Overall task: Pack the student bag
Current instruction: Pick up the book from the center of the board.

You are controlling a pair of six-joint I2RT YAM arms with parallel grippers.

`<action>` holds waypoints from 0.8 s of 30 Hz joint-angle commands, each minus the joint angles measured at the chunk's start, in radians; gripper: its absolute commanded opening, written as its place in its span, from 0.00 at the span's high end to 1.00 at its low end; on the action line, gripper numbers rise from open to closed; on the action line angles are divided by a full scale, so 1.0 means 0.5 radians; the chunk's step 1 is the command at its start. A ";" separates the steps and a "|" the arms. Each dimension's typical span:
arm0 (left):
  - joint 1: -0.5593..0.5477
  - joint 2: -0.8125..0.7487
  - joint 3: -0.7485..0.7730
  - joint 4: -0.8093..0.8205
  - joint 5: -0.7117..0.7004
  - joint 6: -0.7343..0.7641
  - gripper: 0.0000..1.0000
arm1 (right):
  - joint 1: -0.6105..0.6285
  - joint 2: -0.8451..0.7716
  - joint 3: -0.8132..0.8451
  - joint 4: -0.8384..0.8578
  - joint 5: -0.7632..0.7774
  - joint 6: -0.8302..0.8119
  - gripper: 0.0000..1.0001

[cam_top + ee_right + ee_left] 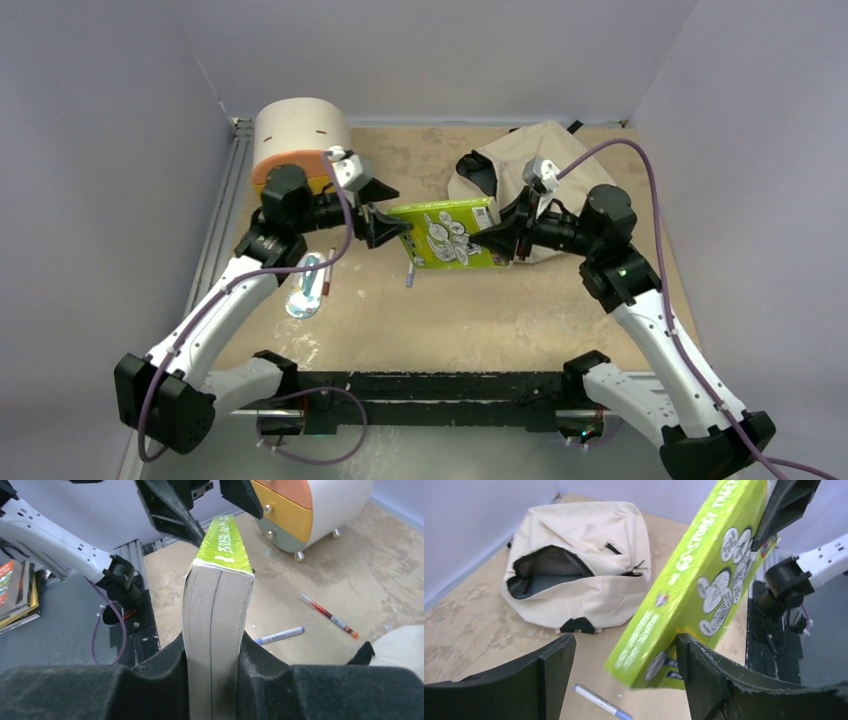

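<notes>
We see a tan wooden bench [480, 310], scuffed and blotched pale, boxed in by plain lavender-grey walls [450, 50] behind and on both sides. An aluminium rail [222, 215] runs along its left edge. Past the near edge, stacked books [15, 595] lie on a dark grey surface [60, 630]. The light is soft and even.

Lighting's pretty soft and even all round, seems to come from overhead, so the table [480, 320] only gets faint, fuzzy shadows under the arms and no real glare. The left wrist view is the weakest: the near bottom corner of the green book [704, 590] smears into blur, and the left gripper's fingers [549, 680] are just dark slabs. The backpack [589, 540] goes murky inside its mouth. In the right wrist view the right gripper's fingers [150, 680] look soft and grainy, while the book's page edge is crisp.
</notes>
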 commanded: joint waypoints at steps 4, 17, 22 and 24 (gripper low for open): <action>0.356 -0.150 -0.292 0.899 0.675 -0.657 0.25 | 0.011 0.032 0.111 0.604 -0.476 0.213 1.00; 0.372 -0.116 -0.317 1.317 1.028 -0.878 0.22 | 0.013 0.073 0.042 1.482 -0.495 0.777 1.00; 0.372 -0.072 -0.380 1.707 0.952 -1.192 0.26 | 0.011 0.136 -0.133 2.242 -0.347 1.193 1.00; 0.375 -0.032 -0.383 1.852 0.958 -1.327 0.33 | 0.015 0.200 -0.101 2.321 -0.382 1.230 1.00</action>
